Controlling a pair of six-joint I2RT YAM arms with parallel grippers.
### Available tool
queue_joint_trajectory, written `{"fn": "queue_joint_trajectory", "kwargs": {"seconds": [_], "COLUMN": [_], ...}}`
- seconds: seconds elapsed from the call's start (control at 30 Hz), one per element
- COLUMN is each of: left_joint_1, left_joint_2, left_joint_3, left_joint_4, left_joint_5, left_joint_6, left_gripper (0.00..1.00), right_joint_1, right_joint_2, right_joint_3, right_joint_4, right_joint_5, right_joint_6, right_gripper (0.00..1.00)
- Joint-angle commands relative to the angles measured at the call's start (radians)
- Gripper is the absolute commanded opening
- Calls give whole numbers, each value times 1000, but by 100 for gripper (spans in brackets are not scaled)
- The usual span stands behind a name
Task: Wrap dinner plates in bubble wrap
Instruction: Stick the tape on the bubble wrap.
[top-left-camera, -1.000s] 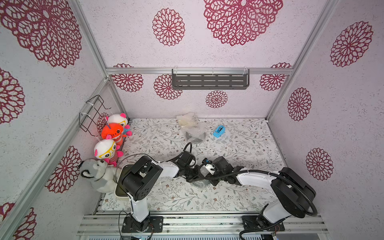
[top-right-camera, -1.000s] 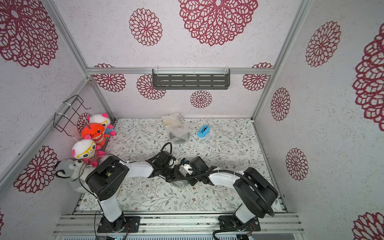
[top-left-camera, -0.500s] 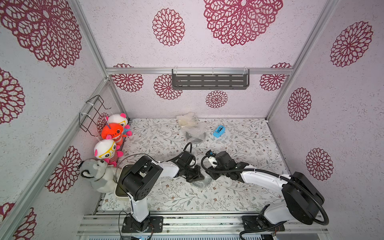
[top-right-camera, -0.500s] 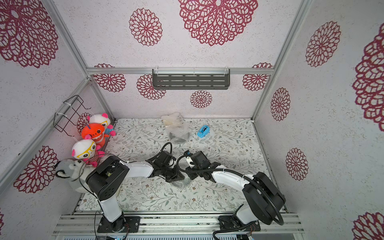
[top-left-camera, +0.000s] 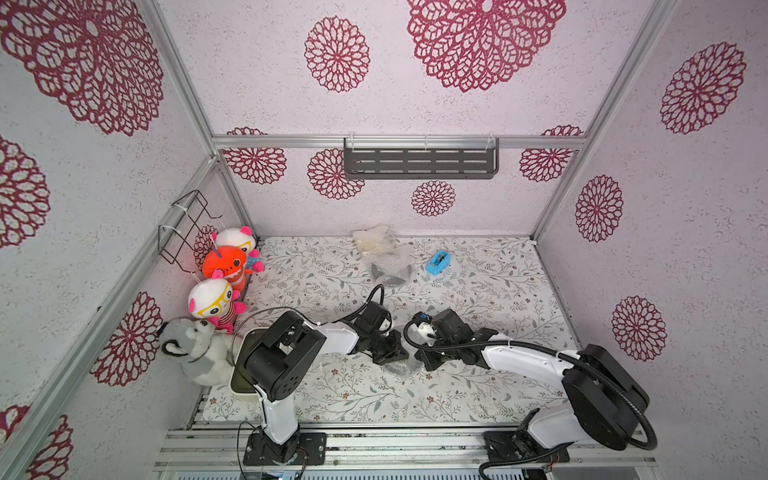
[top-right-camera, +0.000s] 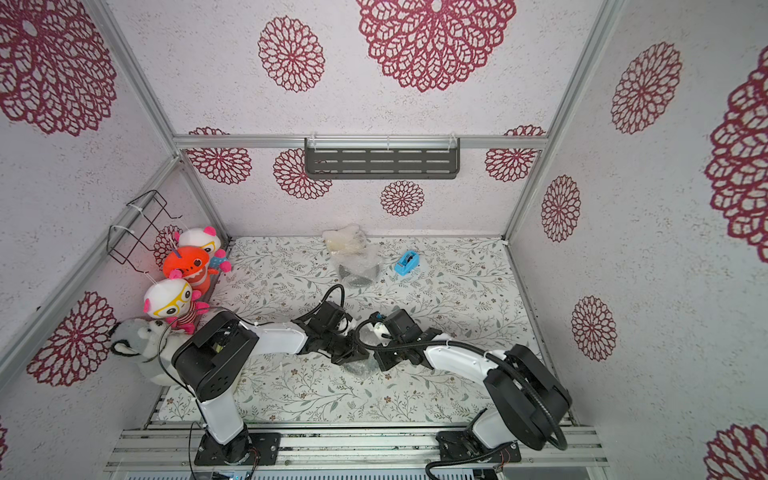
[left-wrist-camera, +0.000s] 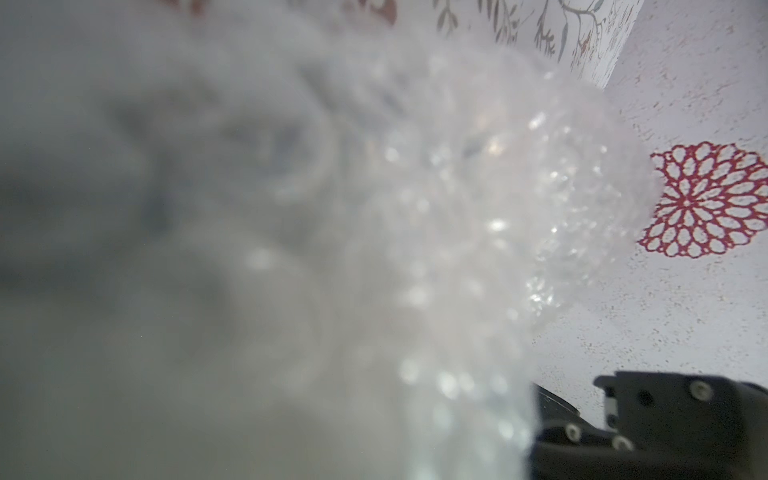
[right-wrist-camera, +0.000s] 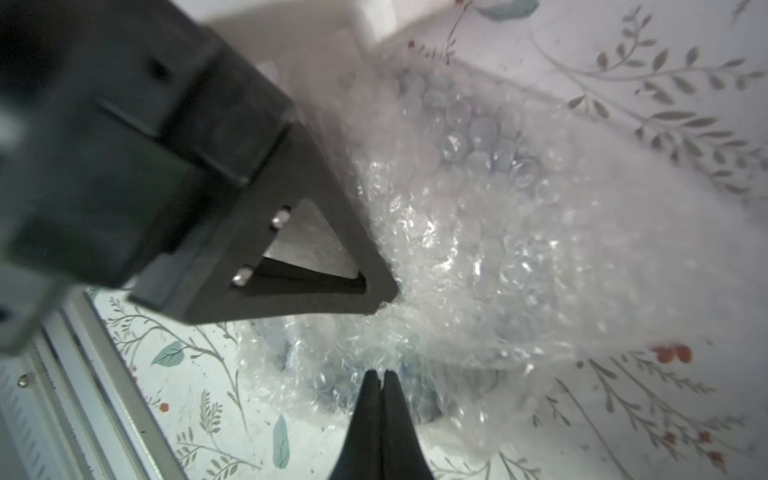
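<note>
A crumpled bundle of bubble wrap (top-left-camera: 403, 368) (top-right-camera: 360, 368) lies on the floral table between my two grippers. Something bluish shows faintly through it in the right wrist view (right-wrist-camera: 478, 137). My left gripper (top-left-camera: 397, 355) (right-wrist-camera: 384, 297) is shut, its tip buried in the bubble wrap, which also fills the left wrist view (left-wrist-camera: 415, 208). My right gripper (top-left-camera: 424, 363) (right-wrist-camera: 380, 374) is shut, tips against the bundle's near edge; no fold shows between them. At the back lie a black dinner plate in wrap (top-left-camera: 390, 272) and a cream wrapped bundle (top-left-camera: 374, 243).
A blue tape dispenser (top-left-camera: 438, 262) sits to the right of the wrapped plates. Plush toys (top-left-camera: 216, 303) line the left wall. A cream container with a dark inside (top-left-camera: 243, 380) sits under the left arm's elbow. A grey shelf (top-left-camera: 419, 162) hangs on the back wall.
The right gripper drew back from the bundle with its jaws apart, then came in again and shut. The left gripper stayed where it was, shut.
</note>
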Motion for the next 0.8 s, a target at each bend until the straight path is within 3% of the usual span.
{"fn": "queue_joint_trajectory", "kwargs": {"seconds": [0.0,0.13,0.3,0.6,0.77], "left_joint_1": [-4,-5,-4,-4,-5], "left_joint_2": [54,55,64,55,55], "left_joint_3": [-18,-20,-14,-17,-17], "left_joint_4": [-94,-93,-91,-93,-91], "left_joint_5": [-92,-92,-82,-88,-89], "left_joint_6": [10,9,12,12,12], "left_gripper": [0,0,0,0,0], "right_joint_1": [8,8,8,10,8], "right_joint_2": [60,38,-9,137,114], "right_joint_3": [-10,-27,46,15,15], "right_joint_4": [47,34,-18,35,2], "right_joint_5": [-13,53,22,42,61], "right_joint_6": [37,65,57,72,75], "right_gripper": [0,0,0,0,0]}}
